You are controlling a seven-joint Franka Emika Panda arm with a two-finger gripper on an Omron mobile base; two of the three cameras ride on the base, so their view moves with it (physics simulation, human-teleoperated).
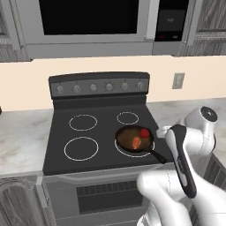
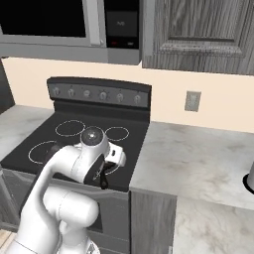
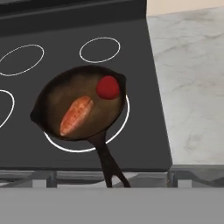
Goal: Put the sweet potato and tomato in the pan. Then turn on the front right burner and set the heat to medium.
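Nearest the camera, the round dark cast-iron pan (image 3: pixel 81 105) points its short black handle over the stove's front edge; rigid and heavy, so that handle is the hold. Inside the pan lie the tapered orange sweet potato (image 3: pixel 76 115), firm, and beyond it the glossy red tomato (image 3: pixel 107 87), slick and soft. The pan overlaps the white-ringed front right burner (image 3: pixel 121 124). Farther back, small grey control knobs (image 1: pixel 109 87) need a pinch-and-twist. Gripper jaws stand apart, empty.

Cream wall (image 2: pixel 218 106), grey wood cabinets (image 2: pixel 198 30), marble counter (image 2: pixel 198 158), microwave (image 1: pixel 88 22) overhead.
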